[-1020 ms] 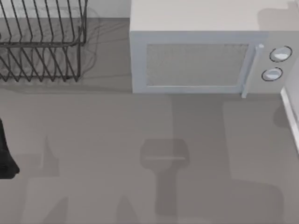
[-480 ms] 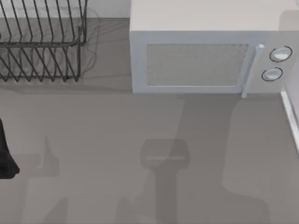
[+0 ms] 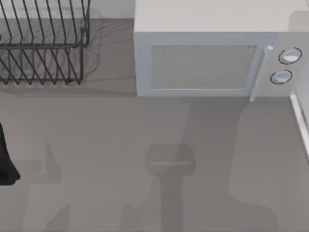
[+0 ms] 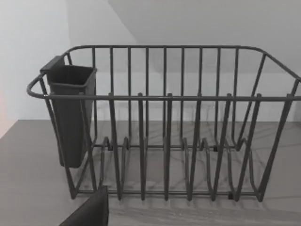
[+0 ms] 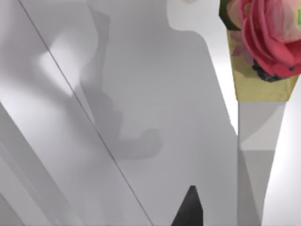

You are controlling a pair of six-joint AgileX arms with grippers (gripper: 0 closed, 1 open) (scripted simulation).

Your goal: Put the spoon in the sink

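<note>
- The spoon, if the thin pale sliver is it, lies flat on the table in front of the microwave.
- It is likely light, stiff and slippery, so mid-handle is the place to grasp.
- The left gripper, well left of the microwave, and the right gripper: whether either is open cannot be told.

The work surface is a flat grey table crossed by soft-edged shadows. A white microwave stands at 12 to 1 o'clock in the top view, with its door handle and two round dials on its right side. A dark wire dish rack occupies 10 to 11 o'clock; a dark cutlery cup hangs on one end. A plain white wall stands behind the rack. A pale edge at 3 o'clock is possibly a sink rim.
</note>
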